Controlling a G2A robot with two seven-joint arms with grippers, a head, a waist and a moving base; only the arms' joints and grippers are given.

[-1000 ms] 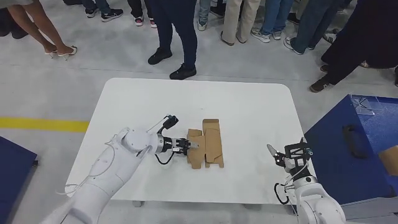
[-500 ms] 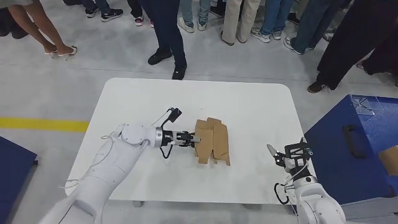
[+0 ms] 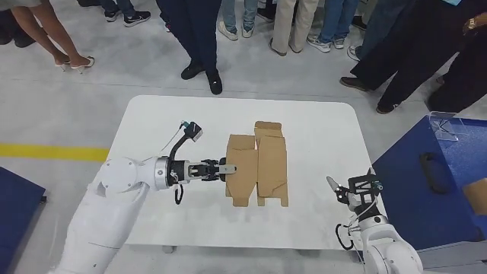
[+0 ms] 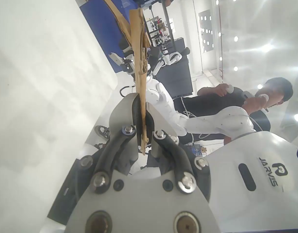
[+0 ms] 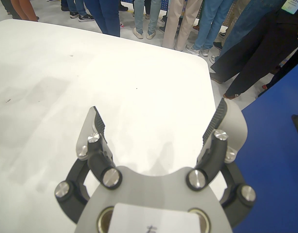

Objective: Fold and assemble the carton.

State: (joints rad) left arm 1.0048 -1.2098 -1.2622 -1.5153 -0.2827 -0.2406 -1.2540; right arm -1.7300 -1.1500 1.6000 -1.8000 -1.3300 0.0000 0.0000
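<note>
Your left hand (image 3: pixel 227 170) was pinched shut on one long edge of the flat cardboard carton (image 3: pixel 257 169). The left wrist view showed the card squeezed between both fingers. It looked lifted well off the white counter (image 3: pixel 319 125).

The carton was still flat, with its flaps sticking out at both short ends. It was not a box yet, so nothing could sit inside it.

Its long side ran across the line from one hand to the other. So the free long edge, on the far side of the carton from your left hand, faced your right hand (image 3: pixel 351 186).

Your right hand was wide open and held nothing. It was well apart from the carton, over the counter's corner.

I think opening the carton up needs a second grip. Your right hand would have to travel straight toward that free long edge. If only the left hand pulled, the flat card might just swing or bend.
</note>
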